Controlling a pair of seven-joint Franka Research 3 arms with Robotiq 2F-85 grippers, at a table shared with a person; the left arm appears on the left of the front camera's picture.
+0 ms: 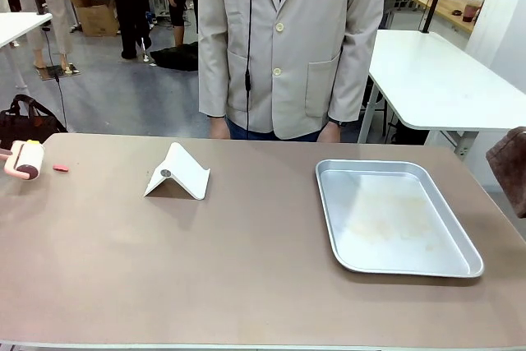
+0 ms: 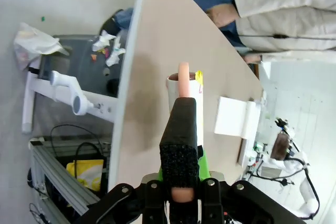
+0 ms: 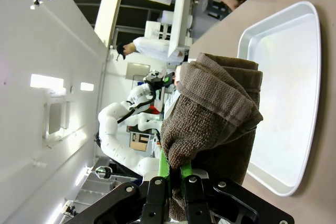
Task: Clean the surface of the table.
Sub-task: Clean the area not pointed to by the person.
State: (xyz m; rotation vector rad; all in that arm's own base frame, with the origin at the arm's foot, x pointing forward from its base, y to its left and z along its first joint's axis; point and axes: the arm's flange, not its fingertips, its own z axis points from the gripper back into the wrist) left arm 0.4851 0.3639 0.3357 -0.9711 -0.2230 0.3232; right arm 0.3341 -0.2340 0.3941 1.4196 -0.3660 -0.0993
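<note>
Left gripper [image 2: 181, 129] is clamping shut on a white pink-handled lint roller [image 1: 25, 159] over the far-left of the brownish-taupe table [image 1: 205, 269]. Right gripper [image 3: 178, 177] is gripping a folded brown towel [image 3: 215, 114] tight at the right edge. Cleaning looks already begun; next move calls for lowering onto the tabletop.

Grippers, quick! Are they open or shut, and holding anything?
Left gripper: shut on the lint roller, by its pink handle.
Right gripper: shut on the brown towel.
</note>
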